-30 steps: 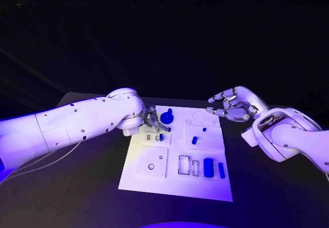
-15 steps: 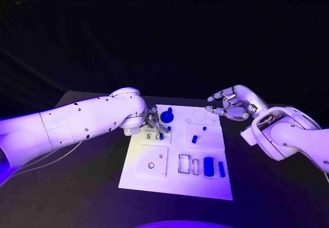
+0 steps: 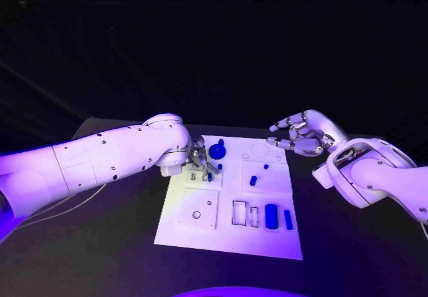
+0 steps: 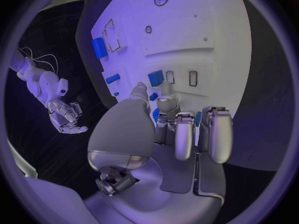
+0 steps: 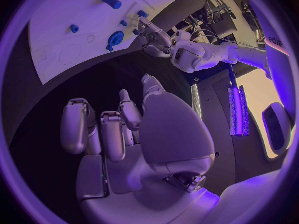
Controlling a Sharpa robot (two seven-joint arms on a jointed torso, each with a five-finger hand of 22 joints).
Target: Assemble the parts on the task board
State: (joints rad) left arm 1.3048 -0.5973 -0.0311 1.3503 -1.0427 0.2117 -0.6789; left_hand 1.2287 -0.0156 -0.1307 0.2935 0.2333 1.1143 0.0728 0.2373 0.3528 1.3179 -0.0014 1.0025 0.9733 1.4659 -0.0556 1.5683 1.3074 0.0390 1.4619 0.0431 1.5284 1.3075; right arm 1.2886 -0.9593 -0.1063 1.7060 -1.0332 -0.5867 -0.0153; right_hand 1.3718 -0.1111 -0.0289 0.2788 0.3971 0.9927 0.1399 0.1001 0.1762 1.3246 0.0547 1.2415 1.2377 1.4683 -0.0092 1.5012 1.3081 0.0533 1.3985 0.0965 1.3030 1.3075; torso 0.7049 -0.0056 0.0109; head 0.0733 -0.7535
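My left hand (image 3: pixel 198 158) reaches for a small blue part (image 4: pixel 155 115) over the task board's (image 3: pixel 230 238) far left slots; my right hand (image 3: pixel 299 137) hovers off its far right corner, fingers loosely curled, empty.

Dim violet light, dark bkgd, fisheye edges

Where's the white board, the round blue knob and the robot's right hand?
Task board (image 3: pixel 227 238), head view, bare near edge.
Blue knob (image 3: pixel 218 150), head view, its round top.
Right hand (image 3: pixel 299 137), head view, middle of the hand.

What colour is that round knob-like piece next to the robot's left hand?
Blue; the round part shows best in the head view, standing on the white task board.
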